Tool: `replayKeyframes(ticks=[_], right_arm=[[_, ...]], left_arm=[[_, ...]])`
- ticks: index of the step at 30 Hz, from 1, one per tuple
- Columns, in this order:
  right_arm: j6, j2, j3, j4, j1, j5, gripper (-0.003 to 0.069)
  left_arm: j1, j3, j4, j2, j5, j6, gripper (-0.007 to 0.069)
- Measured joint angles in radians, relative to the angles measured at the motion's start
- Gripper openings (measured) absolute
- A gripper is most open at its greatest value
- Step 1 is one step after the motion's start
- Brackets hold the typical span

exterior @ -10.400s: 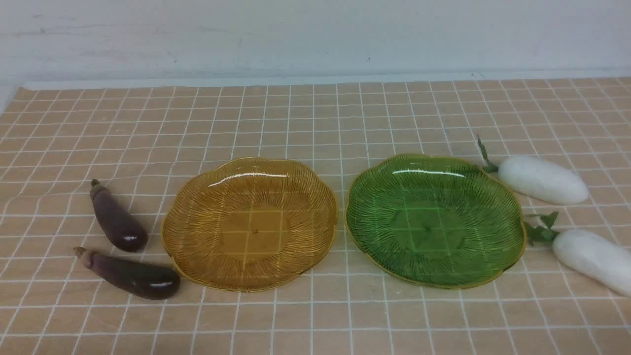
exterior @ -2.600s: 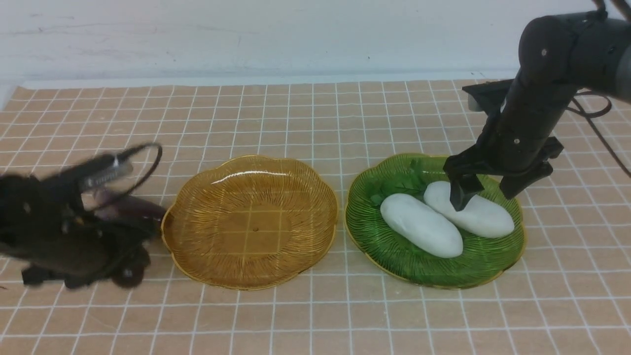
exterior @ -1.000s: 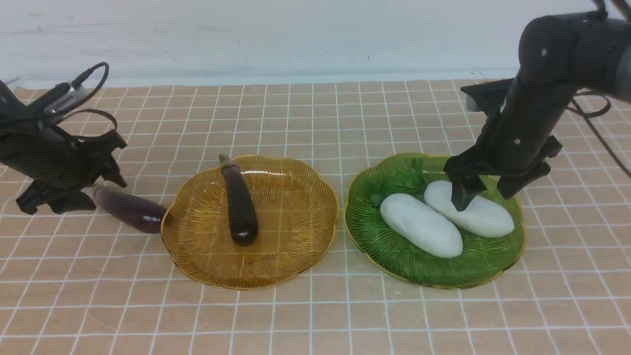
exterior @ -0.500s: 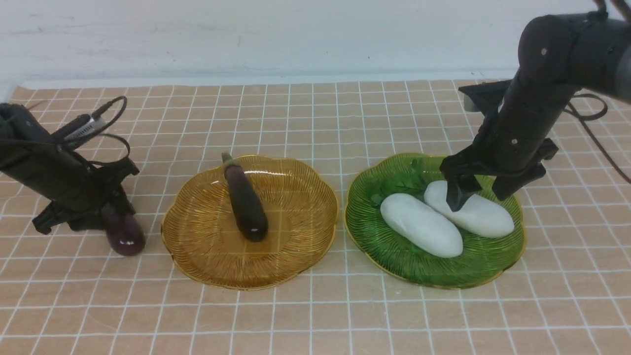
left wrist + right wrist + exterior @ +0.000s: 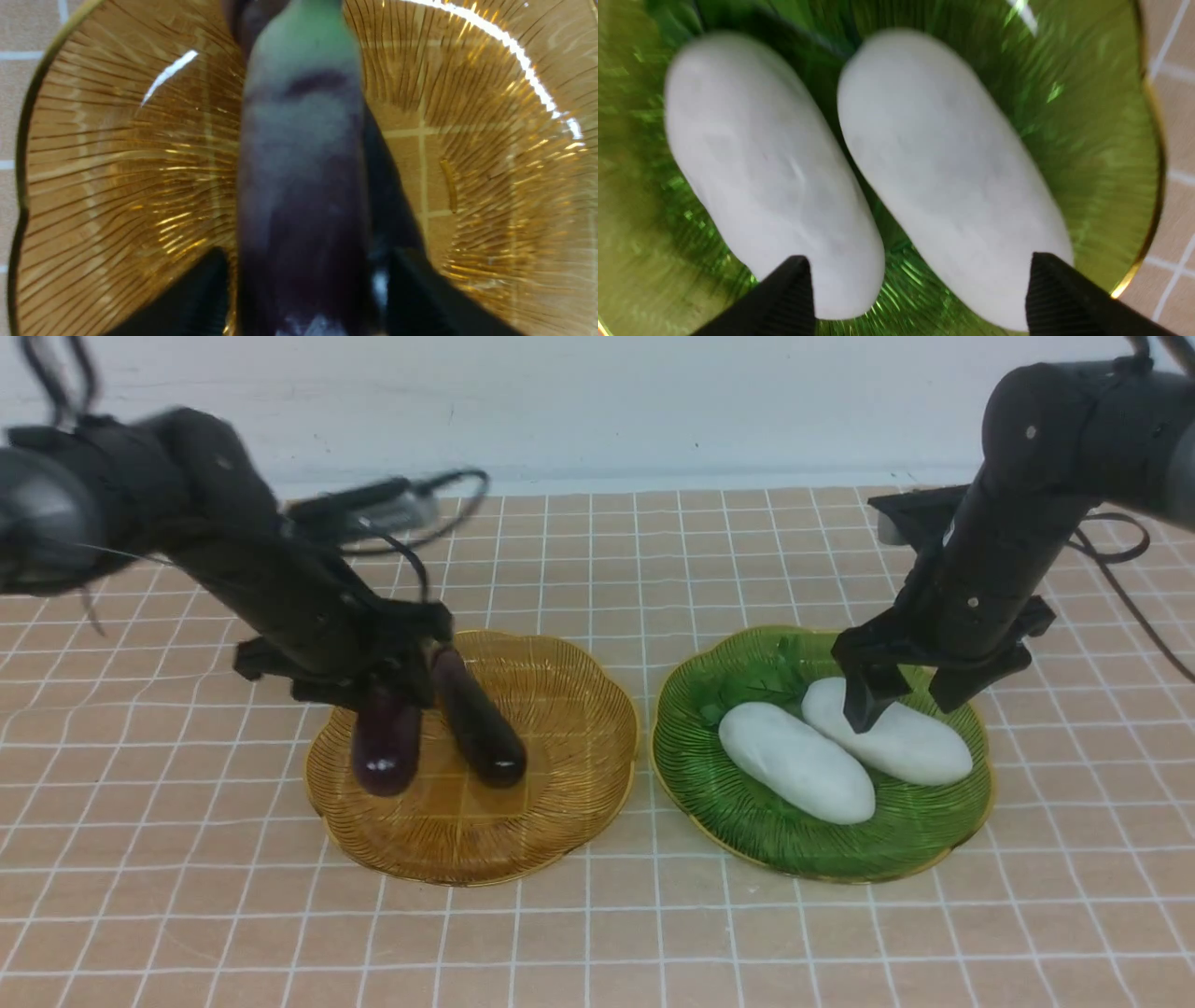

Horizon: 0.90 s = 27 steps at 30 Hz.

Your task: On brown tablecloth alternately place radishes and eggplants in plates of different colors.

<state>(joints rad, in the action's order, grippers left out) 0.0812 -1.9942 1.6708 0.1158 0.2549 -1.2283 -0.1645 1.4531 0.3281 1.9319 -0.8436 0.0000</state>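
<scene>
Brown tablecloth [image 5: 597,933] carries both plates. The green plate [image 5: 775,845] holds both radishes [image 5: 796,762] beneath the right gripper [image 5: 899,707], jaws spread, release apparently done. The amber plate [image 5: 560,821] holds one eggplant [image 5: 478,721] — the left gripper [image 5: 369,693] is releasing the second eggplant [image 5: 386,751] over it.

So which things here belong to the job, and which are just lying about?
Job: brown tablecloth, amber plate, green plate, near radish, far radish, eggplant being released by the left gripper, second eggplant, right gripper.
Lying about: nothing; only the white wall behind.
</scene>
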Motion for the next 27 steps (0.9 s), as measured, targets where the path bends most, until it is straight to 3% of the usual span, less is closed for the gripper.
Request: replayKeyframes(ticks=[4, 9, 11, 15, 19, 23, 27], right_arm=[[0.001, 0.08, -0.009, 0.0, 0.0, 0.0, 0.0342], [0.001, 0.311, -0.125, -0.016, 0.0, 0.0, 0.0096], [-0.022, 0.438, -0.209, -0.035, 0.0, 0.0, 0.0022], [-0.101, 0.817, -0.45, -0.054, 0.0, 0.028, -0.001], [-0.117, 1.321, -0.966, -0.054, 0.0, 0.516, -0.0015], [-0.117, 1.52, -1.211, -0.026, 0.0, 0.817, -0.0015], [-0.101, 1.536, -1.249, -0.023, 0.0, 0.909, -0.0015]], left_arm=[[0.005, 0.0, -0.005, -0.003, 0.008, 0.0, 0.0598], [0.005, 0.0, -0.006, -0.017, -0.021, -0.008, 0.0631], [0.005, 0.0, -0.02, -0.042, -0.039, -0.008, 0.0559], [0.005, 0.0, -0.057, -0.08, -0.04, -0.007, 0.0328], [0.005, 0.0, -0.083, -0.085, -0.046, 0.012, 0.0069], [0.005, 0.0, -0.084, -0.085, -0.065, 0.027, 0.0002], [0.005, 0.0, -0.084, -0.085, -0.093, 0.03, -0.0003]])
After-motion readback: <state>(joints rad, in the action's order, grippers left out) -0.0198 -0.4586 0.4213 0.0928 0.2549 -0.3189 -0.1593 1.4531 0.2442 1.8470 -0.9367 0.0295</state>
